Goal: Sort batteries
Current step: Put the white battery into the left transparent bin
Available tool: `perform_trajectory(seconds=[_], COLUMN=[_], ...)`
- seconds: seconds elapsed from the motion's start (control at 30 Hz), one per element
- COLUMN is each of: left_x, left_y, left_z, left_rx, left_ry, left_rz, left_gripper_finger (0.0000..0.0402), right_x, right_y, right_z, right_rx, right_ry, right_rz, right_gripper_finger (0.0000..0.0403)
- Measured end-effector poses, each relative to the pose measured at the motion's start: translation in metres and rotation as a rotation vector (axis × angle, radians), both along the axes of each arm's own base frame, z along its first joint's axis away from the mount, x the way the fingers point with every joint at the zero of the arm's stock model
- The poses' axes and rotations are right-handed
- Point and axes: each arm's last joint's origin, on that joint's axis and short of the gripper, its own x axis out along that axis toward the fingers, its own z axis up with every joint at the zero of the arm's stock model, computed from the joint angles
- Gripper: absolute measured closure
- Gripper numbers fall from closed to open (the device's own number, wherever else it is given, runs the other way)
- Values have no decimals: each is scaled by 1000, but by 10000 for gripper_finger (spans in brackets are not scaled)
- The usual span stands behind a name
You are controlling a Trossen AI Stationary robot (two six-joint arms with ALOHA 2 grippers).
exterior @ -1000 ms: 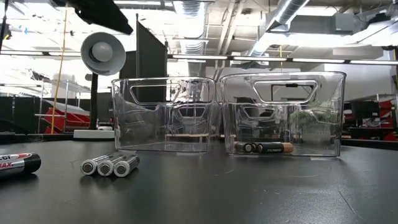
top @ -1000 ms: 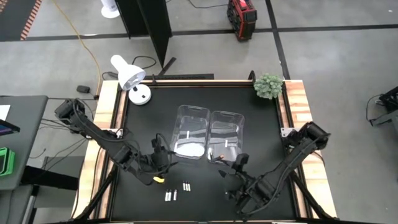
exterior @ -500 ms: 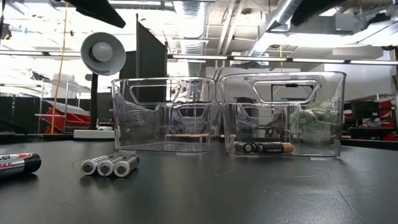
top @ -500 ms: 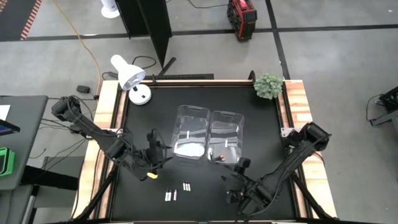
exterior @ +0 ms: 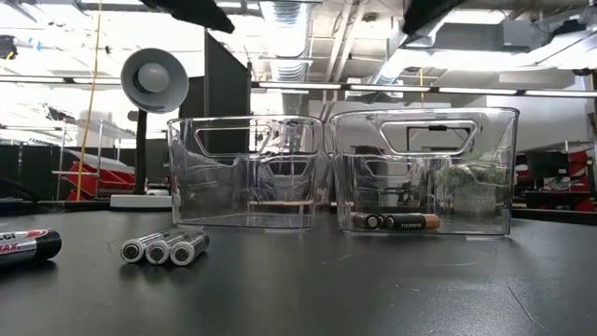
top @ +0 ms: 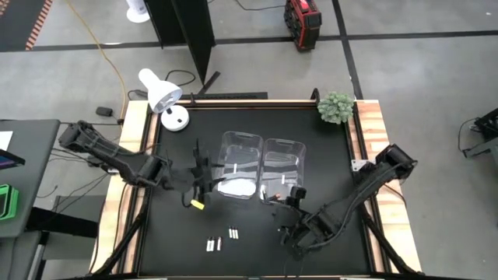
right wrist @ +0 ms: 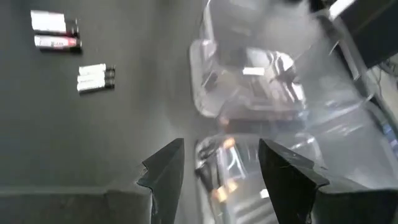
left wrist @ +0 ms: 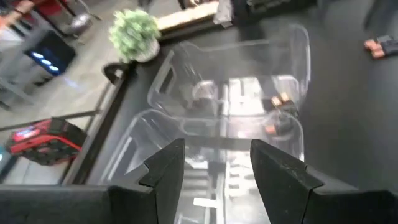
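Two clear plastic bins sit side by side mid-table, the left bin (top: 239,164) and the right bin (top: 282,171) basically touching along their long walls. The left gripper (top: 204,177) is right at the near-left edge of the left bin; from its wrist cam both dark fingers (left wrist: 166,169) are spread apart with nothing between them, looking down into the bins. The right gripper (top: 294,196) hangs at the near end of the right bin, and its fingers (right wrist: 165,169) are spread wide too, nothing pinched. As for the batteries: inside the right bin there are dark ones with copper-orange ends (exterior: 396,222) lying on the floor against the front wall, also visible as orange spots from the right wrist cam. Out on the black table (top: 327,155), in front of the bins, there's a little group of white/silver batteries with dark ends (top: 232,233) and a second pair (top: 213,245) just beside them, closer to the front edge. From the low cam, three of them (exterior: 165,248) lie packed side by side, touching, and another dark battery with red lettering (exterior: 28,247) sits well off to the side. A white desk lamp (top: 162,93) is at the far-left corner and a small green plant (top: 336,106) at the far-right corner.
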Motion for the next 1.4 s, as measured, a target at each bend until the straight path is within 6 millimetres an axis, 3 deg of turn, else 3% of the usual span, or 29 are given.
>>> perform_trajectory(seconds=[0.2, 0.4, 0.77, 1.0, 1.2, 1.4], left_x=[6, 12, 10, 7, 4, 2], left_y=[18, 28, 27, 17, 4, -6], left_z=[-17, -11, -16, -17, -16, -16], left_rx=[30, 1, -62, -81, -87, -102], left_ry=[34, -15, 11, 17, 6, 3], left_rz=[17, -30, -30, -58, -111, -142], left_gripper_finger=[221, 221, 221, 221, 221, 221], right_x=[-1, 6, 20, 34, 41, 33], right_y=[-17, -28, -43, -41, -39, -39], right_z=[24, 30, 32, 37, 19, -11], right_rx=[-36, -83, -136, -63, 22, 152], right_ry=[-28, -26, -18, -95, -135, -101], right_rz=[41, 66, 91, 188, 281, 207], right_gripper_finger=[180, 180, 180, 180, 180, 180])
